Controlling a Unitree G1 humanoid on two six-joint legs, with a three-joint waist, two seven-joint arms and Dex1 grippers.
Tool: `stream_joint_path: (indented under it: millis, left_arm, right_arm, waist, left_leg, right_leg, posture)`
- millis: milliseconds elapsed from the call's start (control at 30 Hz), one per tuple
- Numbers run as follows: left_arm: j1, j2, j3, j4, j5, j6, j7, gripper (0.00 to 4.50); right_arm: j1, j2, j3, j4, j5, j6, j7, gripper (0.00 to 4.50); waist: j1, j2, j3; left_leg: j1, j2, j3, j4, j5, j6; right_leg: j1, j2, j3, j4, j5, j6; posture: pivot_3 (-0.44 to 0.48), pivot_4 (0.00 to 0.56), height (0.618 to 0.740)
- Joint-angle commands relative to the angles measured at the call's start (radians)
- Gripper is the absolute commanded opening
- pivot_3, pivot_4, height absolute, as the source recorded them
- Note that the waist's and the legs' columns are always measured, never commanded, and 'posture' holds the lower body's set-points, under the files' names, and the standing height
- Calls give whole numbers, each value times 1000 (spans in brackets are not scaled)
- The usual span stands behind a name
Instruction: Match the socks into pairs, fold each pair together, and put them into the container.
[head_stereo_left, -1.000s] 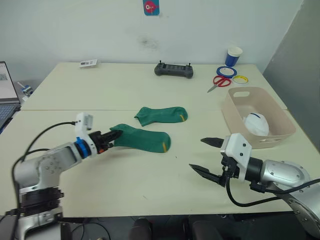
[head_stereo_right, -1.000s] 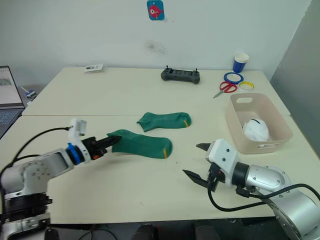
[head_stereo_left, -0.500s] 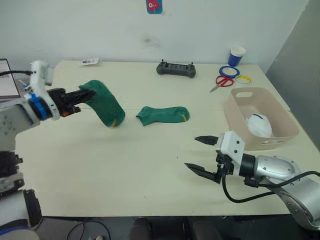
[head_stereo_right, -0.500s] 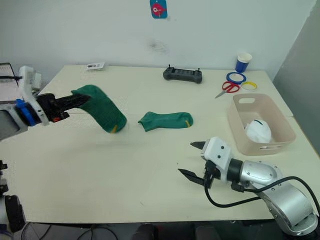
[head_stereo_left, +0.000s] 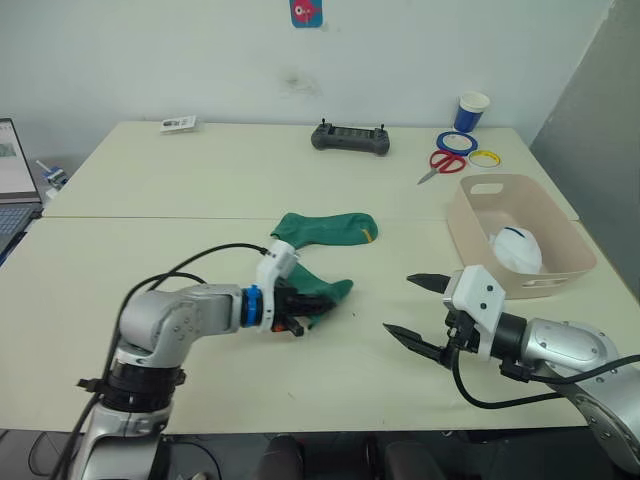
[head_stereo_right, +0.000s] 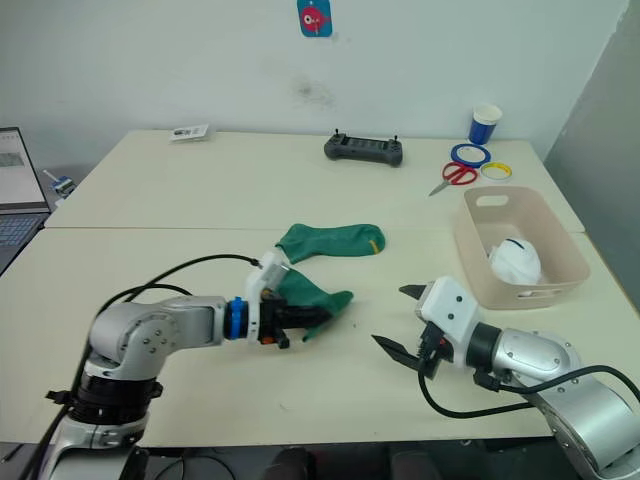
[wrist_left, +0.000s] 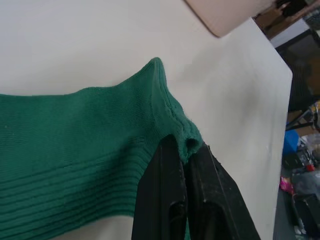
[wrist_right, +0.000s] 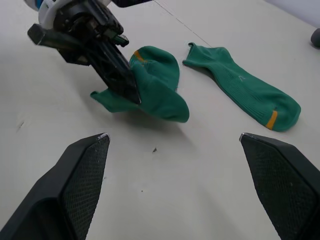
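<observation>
My left gripper (head_stereo_left: 300, 306) is shut on the edge of a dark green sock (head_stereo_left: 326, 290), which lies crumpled on the table just in front of it. The left wrist view shows the black fingers (wrist_left: 165, 190) pinching the sock's (wrist_left: 90, 130) knit hem. A second dark green sock (head_stereo_left: 325, 228) with a yellow mark lies flat just beyond. My right gripper (head_stereo_left: 400, 305) hovers open, right of the held sock, with nothing between its fingers (wrist_right: 85, 175). The pink-beige container (head_stereo_left: 470, 225) stands at the right with a white face mask inside.
At the table's far side lie a black controller (head_stereo_left: 350, 138), red scissors (head_stereo_left: 440, 162), blue (head_stereo_left: 452, 142) and yellow (head_stereo_left: 483, 158) tape rolls, a blue-and-white cup (head_stereo_left: 470, 110) and a small card (head_stereo_left: 178, 124). A laptop (head_stereo_left: 10, 170) sits at the left edge.
My left gripper lifted the green sock up and to the left, then brought it down beside the flat green sock, where it now lies bunched. The right gripper has stayed open.
</observation>
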Motion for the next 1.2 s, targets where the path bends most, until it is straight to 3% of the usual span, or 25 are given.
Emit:
stream_joint_path:
  millis: [33,200,233,433,600,700,900,1000,1200]
  left_arm:
    - [-15,-50,-15,-9,29,-46,42,32]
    - [-24,-122,-64,4,69,-78,74,32]
    - [-24,-136,-67,5,74,-87,81,467]
    - [-29,-124,-69,-12,114,-184,46,2019]
    - [-51,55,-71,-24,158,-321,-138,3526]
    - [-64,210,-98,55,265,-579,-357,4408]
    - [-167,373,-144,415,514,-1129,-634,4471]
    - [-230,376,-171,612,624,-1404,-691,4471]
    - [-348,320,-229,956,796,-1916,-685,4471]
  right_arm:
    - [12,-11,-40,-59,9,13,-16,4500]
    - [22,-23,-52,-80,15,34,-24,4500]
    - [22,-24,-55,-82,17,38,-25,4500]
    - [33,-32,-66,-93,15,46,-23,4500]
    - [40,-41,-59,-93,5,37,-18,4500]
    - [35,-52,-45,-89,-6,22,-5,4500]
    - [30,-71,20,-73,-49,-21,20,4500]
    - [14,-59,53,-69,-58,-30,20,4500]
    - [-7,-43,107,-73,-76,-26,20,4500]
  waist:
    - [0,0,0]
    - [-1,0,0]
    - [-1,0,0]
    - [-1,0,0]
    - [-3,0,0]
    - [-3,1,0]
    - [1,1,0]
    - [1,1,0]
    - [2,1,0]
  left_leg:
    - [0,0,0,0,0,0]
    - [0,0,0,0,0,0]
    - [0,0,0,0,0,0]
    - [0,0,0,0,0,0]
    - [1,0,0,0,0,0]
    - [1,0,1,-1,0,0]
    - [1,0,1,-1,0,0]
    - [-1,0,1,-1,0,0]
    - [-3,0,1,-1,0,1]
  right_leg:
    - [0,0,0,0,0,0]
    - [0,0,0,0,1,0]
    - [0,0,0,0,1,0]
    - [0,0,0,0,0,0]
    - [0,0,0,0,0,0]
    - [0,1,1,-1,0,0]
    - [0,0,0,-2,-1,-2]
    - [0,0,0,-3,-1,-2]
    - [-1,0,0,-3,-1,-2]
  posture:
    - [0,150,740]
    - [0,150,740]
    - [0,150,740]
    - [0,150,740]
    - [0,150,740]
    - [0,150,740]
    - [0,150,740]
    - [0,150,740]
    - [0,150,740]
